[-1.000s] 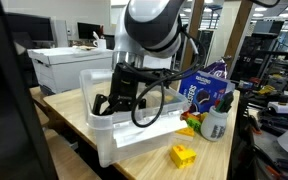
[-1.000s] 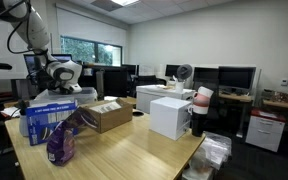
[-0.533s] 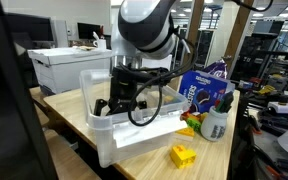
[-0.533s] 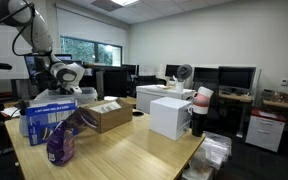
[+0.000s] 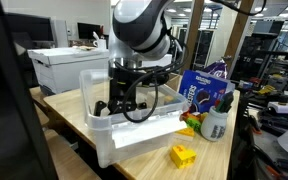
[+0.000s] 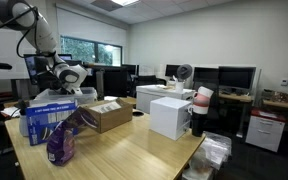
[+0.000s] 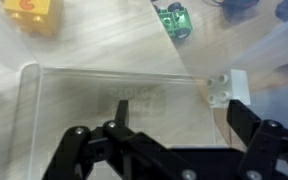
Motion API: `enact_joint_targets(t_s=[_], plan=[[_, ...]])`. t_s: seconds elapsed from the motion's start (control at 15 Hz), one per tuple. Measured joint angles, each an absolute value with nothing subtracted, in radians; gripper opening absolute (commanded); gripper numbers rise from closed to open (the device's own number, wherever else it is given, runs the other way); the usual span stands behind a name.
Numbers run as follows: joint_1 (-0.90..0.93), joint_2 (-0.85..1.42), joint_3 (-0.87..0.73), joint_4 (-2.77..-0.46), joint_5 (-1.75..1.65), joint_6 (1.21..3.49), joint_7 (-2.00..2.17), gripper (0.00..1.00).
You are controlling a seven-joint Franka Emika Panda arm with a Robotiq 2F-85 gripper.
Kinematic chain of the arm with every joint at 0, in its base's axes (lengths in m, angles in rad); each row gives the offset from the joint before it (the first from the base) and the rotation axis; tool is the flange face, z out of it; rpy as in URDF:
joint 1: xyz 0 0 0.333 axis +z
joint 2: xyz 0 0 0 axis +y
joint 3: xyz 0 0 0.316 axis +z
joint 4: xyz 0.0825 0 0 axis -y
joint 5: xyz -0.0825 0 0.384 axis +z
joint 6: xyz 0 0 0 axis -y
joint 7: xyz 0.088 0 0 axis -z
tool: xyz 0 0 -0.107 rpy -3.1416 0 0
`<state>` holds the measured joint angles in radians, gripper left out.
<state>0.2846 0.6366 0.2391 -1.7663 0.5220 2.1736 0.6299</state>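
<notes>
A clear plastic bin [image 5: 104, 140] stands on the wooden table. My gripper [image 5: 117, 104] hangs inside it, jaws wide open with nothing between them. In the wrist view the gripper [image 7: 180, 108] looks down on the bin's see-through floor [image 7: 104, 100], and a small white block [image 7: 218, 90] lies just ahead of the right finger [image 7: 240, 112], by the bin's wall. Whether the block is inside or outside the wall I cannot tell. In an exterior view the arm [image 6: 62, 70] reaches down at the far left of the table.
A yellow block [image 5: 183, 155], a blue box [image 5: 199, 88] and a white bottle [image 5: 215, 123] lie beside the bin. The wrist view shows a yellow block [image 7: 32, 14] and a green toy [image 7: 176, 22] beyond the bin. A cardboard box [image 6: 106, 116] and a white box [image 6: 169, 116] stand farther along the table.
The arm has shifted slightly sideways over the bin. The gripper stays open and empty.
</notes>
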Motion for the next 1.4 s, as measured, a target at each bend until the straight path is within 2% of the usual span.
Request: enact_joint_targets(t_s=[1.4], plan=[[0.225, 0.666, 0.234, -1.714, 0.671, 2.041, 0.551, 1.00]])
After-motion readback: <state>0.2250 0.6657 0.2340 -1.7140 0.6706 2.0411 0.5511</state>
